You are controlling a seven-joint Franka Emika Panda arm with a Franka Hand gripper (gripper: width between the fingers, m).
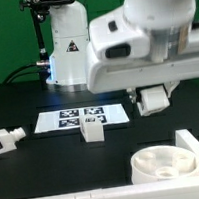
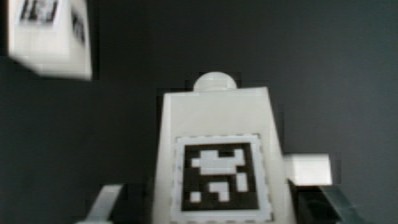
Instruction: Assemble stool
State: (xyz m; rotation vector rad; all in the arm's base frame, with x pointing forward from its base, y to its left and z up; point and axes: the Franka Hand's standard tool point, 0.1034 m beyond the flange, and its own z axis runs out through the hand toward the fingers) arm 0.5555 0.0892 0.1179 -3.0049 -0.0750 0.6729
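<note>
Work on the stool has hardly begun, I think: no leg is in the seat (image 1: pixel 164 162) yet. In the exterior view the seat lies on the worktop (image 1: pixel 27 101) at 5 o'clock, with nothing in it. The claw (image 1: pixel 152 94) is clamped on the held leg (image 1: pixel 155 105) at 3 o'clock, and that leg looks lifted off the worktop. A lying leg (image 1: pixel 92 131) is near the middle, just beside the marker board (image 1: pixel 80 117). Another lying leg (image 1: pixel 4 141) is at 9 o'clock. All the legs have yet to go in. Count: one seat, three legs seen, one claw, one marker board.
</note>
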